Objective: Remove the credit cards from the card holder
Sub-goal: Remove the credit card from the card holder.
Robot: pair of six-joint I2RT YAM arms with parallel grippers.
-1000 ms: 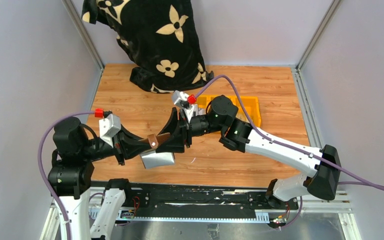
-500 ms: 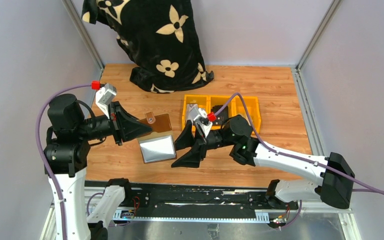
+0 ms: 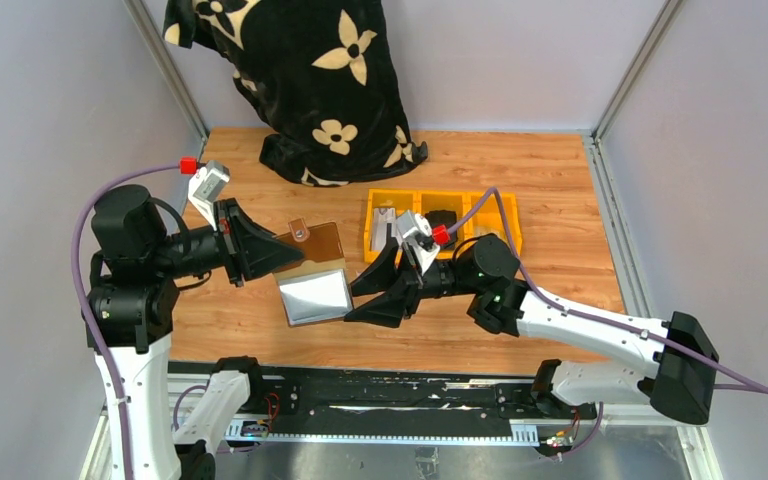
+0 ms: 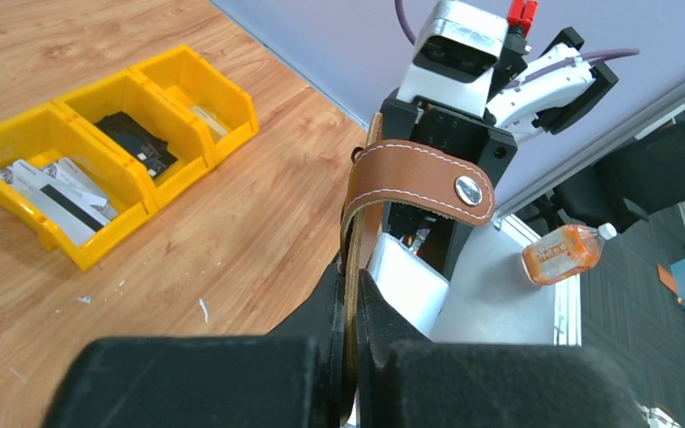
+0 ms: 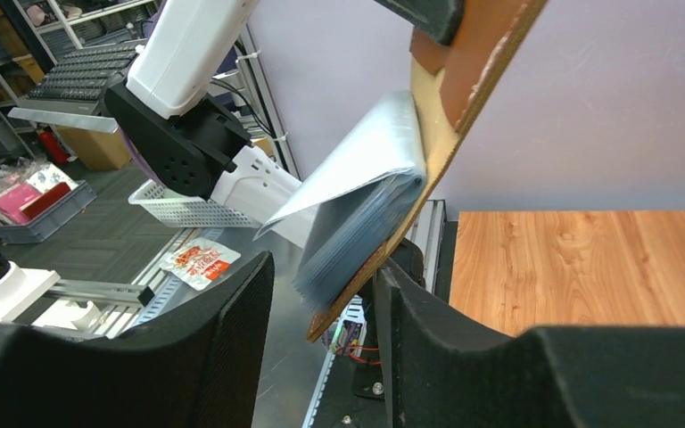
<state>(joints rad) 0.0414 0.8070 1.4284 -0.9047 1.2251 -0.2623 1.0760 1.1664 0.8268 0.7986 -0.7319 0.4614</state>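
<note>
A second ago the two arms were close together high over the near middle of the desk [image 3: 560, 170], only the left gripper closed on the card holder [image 3: 317, 243]. Now they have parted. The left gripper [image 3: 282, 256] has carried it up and slightly toward the far edge. It is clenched on the brown cover, the tab with its snap standing free at the top. The silvery sleeves [image 3: 313, 295] have dropped open below, hanging clear of the wood. The right gripper [image 3: 351, 304] was already part open, has shifted only a little, and is still beside the sleeves. Its jaws are parted and astride their lower corner in its wrist view, not closed on anything I can see. So the holder is now presented open, and the next pinch looks aimed at a card edge. Whether any card sits in those sleeves I cannot tell; they only show as a shiny fanned stack. Pale credit cards [image 4: 53, 192] already lie in one end compartment of the yellow bins [image 3: 508, 212] toward the far right.
</note>
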